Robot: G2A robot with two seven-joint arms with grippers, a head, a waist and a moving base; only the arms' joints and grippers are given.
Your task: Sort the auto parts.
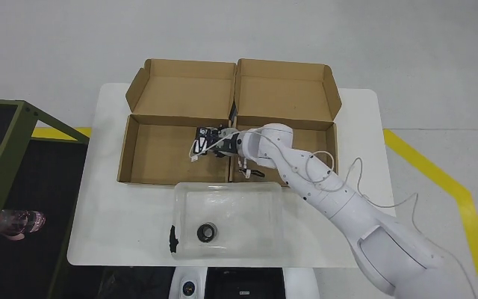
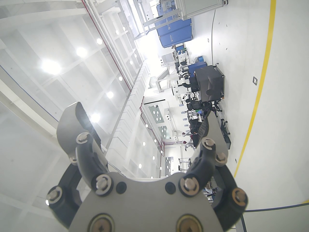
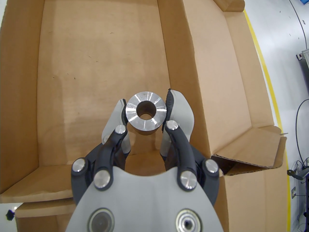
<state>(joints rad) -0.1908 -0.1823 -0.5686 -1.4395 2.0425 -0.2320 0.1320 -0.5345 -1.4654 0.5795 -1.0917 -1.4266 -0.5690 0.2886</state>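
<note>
Fingers (image 3: 179, 107) of the right gripper (image 3: 146, 108) are pinched on a short metal ring (image 3: 154, 120), one pad on each side of its round wall. The ring is a thick silvery bushing with a hole through its middle, and its flat face is turned toward the wrist camera. Below and ahead of this gripper lies the brown floor of the left cardboard box (image 3: 96, 49); whether the ring touches that floor cannot be told. In the top view the right gripper (image 1: 200, 143) sits over that box's (image 1: 160, 157) inner end, close to the wall shared with the right cardboard box (image 1: 314, 142) just behind the wrist. Both boxes stand side by side on the white counter (image 1: 112, 224) with their lids folded back, away from the robot.

Nearer the robot than the right gripper, and apart from it, a clear plastic bin (image 1: 261, 224) stands against the boxes' front walls. A dark ring-shaped part (image 1: 207, 232) lies flat on the bin's bottom.

The left gripper (image 2: 142, 111) has its fingers (image 2: 72, 126) spread wide, pointed up and out at the hall's ceiling lights and floor.
</note>
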